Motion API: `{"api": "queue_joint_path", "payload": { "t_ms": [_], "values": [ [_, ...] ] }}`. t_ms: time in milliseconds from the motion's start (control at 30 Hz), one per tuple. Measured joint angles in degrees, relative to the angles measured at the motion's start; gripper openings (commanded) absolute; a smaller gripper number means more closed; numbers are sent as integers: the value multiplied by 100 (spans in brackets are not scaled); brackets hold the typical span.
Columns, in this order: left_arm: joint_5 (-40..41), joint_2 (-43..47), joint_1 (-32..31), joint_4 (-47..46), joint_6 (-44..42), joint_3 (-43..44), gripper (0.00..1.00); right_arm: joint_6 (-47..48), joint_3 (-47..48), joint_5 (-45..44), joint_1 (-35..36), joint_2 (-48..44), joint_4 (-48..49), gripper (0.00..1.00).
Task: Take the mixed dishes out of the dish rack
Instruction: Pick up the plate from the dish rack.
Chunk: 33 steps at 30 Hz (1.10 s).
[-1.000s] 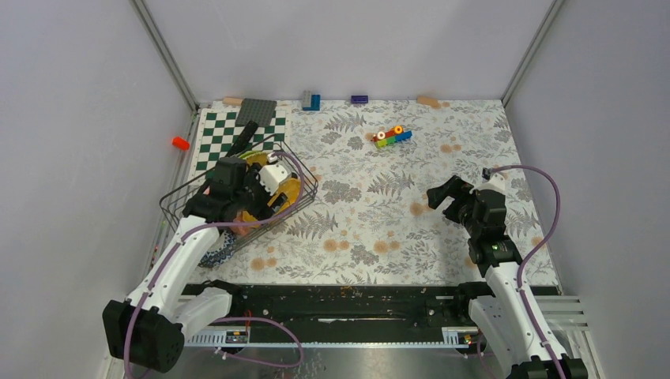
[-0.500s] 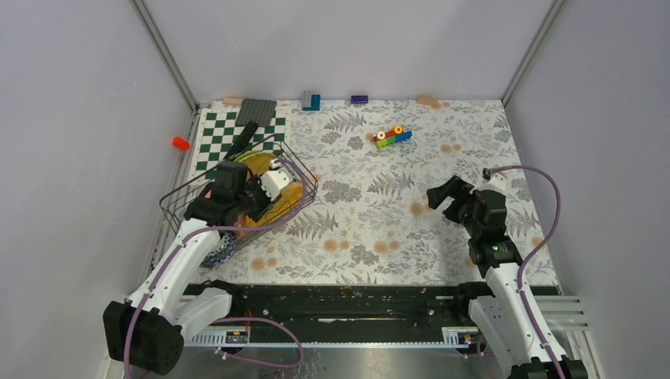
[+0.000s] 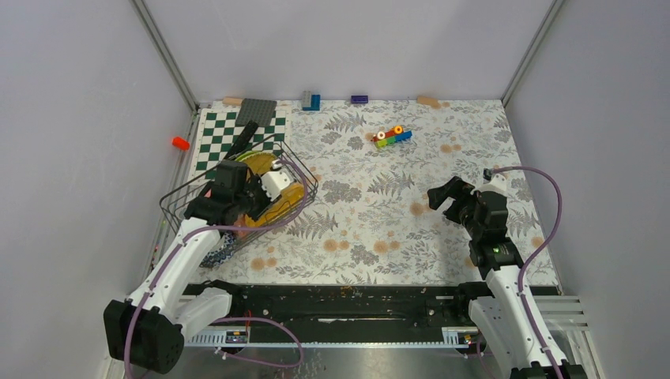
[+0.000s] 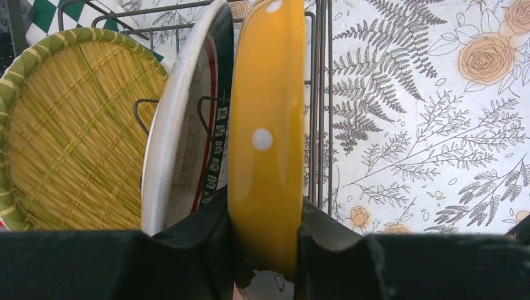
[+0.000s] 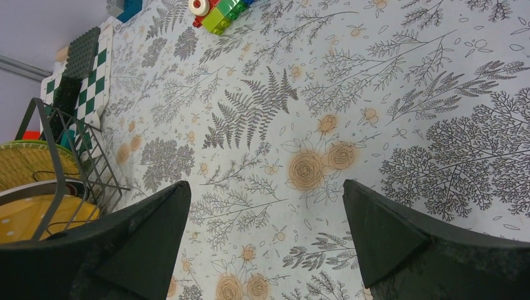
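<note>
The black wire dish rack (image 3: 183, 200) stands at the left of the table. In the left wrist view a yellow plate with white dots (image 4: 265, 112) stands on edge in it. Beside it are a white plate with a dark green-and-red rim (image 4: 181, 125) and a lime-green woven plate (image 4: 69, 131). My left gripper (image 4: 265, 212) is shut on the yellow plate's near rim; from above it (image 3: 265, 188) sits inside the rack. My right gripper (image 3: 442, 195) is open and empty above the table, right of centre. The cups and bowl are not clearly visible.
A green-and-white chequered board (image 3: 217, 134) lies behind the rack, with a dark grey plate (image 3: 257, 110) on it. Coloured toy bricks (image 3: 393, 136) sit at the back centre, and more bricks (image 3: 311, 100) line the far edge. The rack's wires (image 4: 319, 106) stand right of the yellow plate.
My left wrist has shifted slightly with the yellow plate held in it. The right arm has barely moved.
</note>
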<state>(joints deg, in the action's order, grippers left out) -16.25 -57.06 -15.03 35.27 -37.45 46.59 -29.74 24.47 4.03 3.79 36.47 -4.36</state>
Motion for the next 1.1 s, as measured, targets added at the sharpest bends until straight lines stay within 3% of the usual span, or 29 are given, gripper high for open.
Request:
{"api": "queue_joint_path", "payload": {
  "t_ms": [1100],
  "values": [
    [796, 398, -763, 66, -671, 258, 0, 157, 0, -17, 0, -151, -52, 99]
  ]
}}
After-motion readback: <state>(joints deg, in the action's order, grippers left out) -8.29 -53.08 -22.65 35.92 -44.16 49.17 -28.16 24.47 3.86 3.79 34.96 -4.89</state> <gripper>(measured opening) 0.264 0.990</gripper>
